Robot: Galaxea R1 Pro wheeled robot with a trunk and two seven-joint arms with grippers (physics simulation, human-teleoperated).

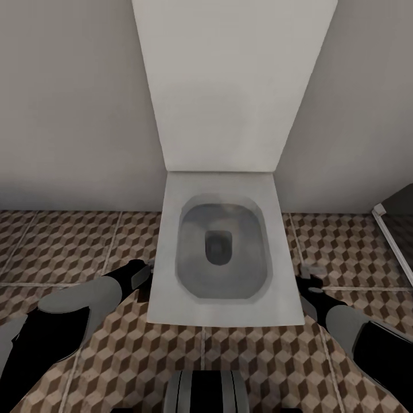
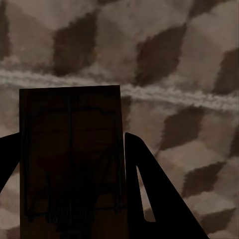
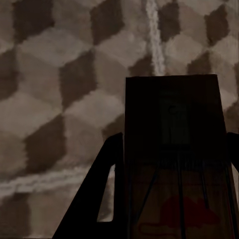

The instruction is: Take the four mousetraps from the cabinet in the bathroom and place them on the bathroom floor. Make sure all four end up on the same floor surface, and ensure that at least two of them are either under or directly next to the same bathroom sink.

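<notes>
Head view: an open white toilet (image 1: 221, 252) occupies frame centre on the cube-patterned bathroom floor (image 1: 74, 246), with both arms flanking it. Left wrist view: the left gripper (image 2: 72, 199) fingers (image 2: 149, 194) clamp 1 mousetrap (image 2: 69, 154) above a grout line. Right wrist view: the right gripper (image 3: 172, 199) fingers (image 3: 102, 199) clamp a 2nd mousetrap (image 3: 172, 149).

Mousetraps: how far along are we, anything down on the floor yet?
None shows laid on the floor. In hand: the left gripper clamps one mousetrap, the right gripper another mousetrap, both above tiles. The robot faces a toilet. Left: reach the sink, set these down.
</notes>
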